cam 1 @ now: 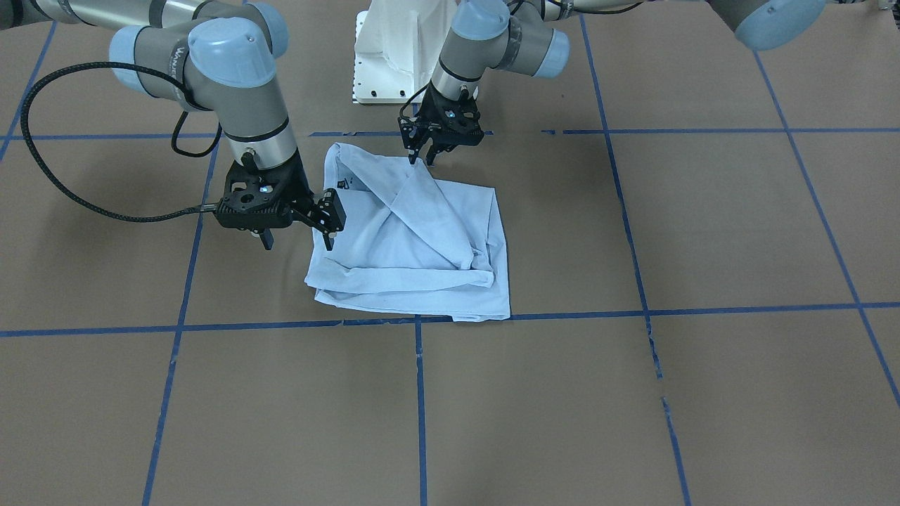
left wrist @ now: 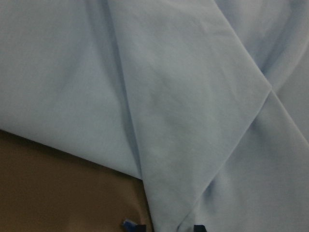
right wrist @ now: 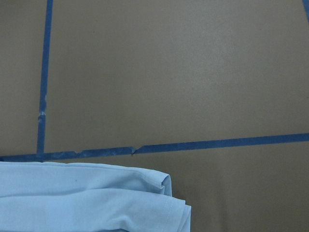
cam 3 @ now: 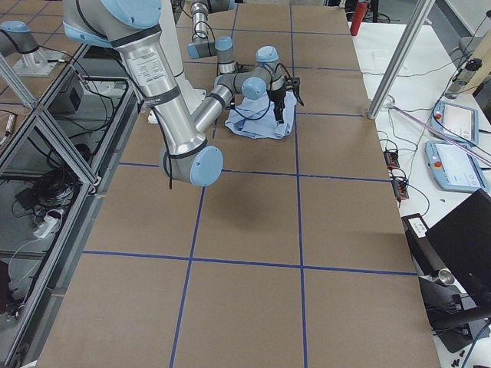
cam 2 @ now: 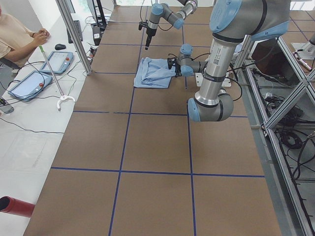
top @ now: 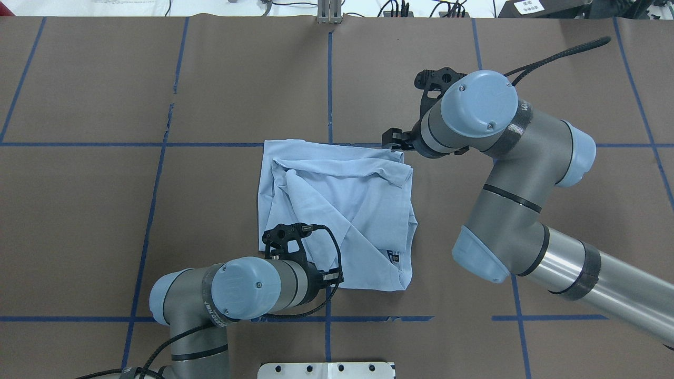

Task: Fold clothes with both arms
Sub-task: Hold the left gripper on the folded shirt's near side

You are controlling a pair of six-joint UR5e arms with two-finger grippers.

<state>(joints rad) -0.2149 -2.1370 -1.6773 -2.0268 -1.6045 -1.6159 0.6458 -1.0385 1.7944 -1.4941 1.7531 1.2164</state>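
Note:
The light blue T-shirt (cam 1: 422, 239) lies folded into a rough square on the brown table, with a diagonal flap across its top; it also shows in the overhead view (top: 342, 210). Its dark neck label (cam 1: 343, 184) shows, and the palm print is hidden. My left gripper (cam 1: 423, 159) is closing on the shirt's robot-side edge, at the flap's tip; in the left wrist view the cloth (left wrist: 169, 96) fills the frame. My right gripper (cam 1: 320, 235) is open beside the shirt's far corner, which lies flat in the right wrist view (right wrist: 72, 198).
Blue tape lines (cam 1: 418, 393) divide the brown table. The white pedestal base (cam 1: 401, 49) stands behind the shirt. In the exterior left view a seated person (cam 2: 15, 39), tablets (cam 2: 56, 61) and a metal post (cam 2: 74, 37) stand beside the table.

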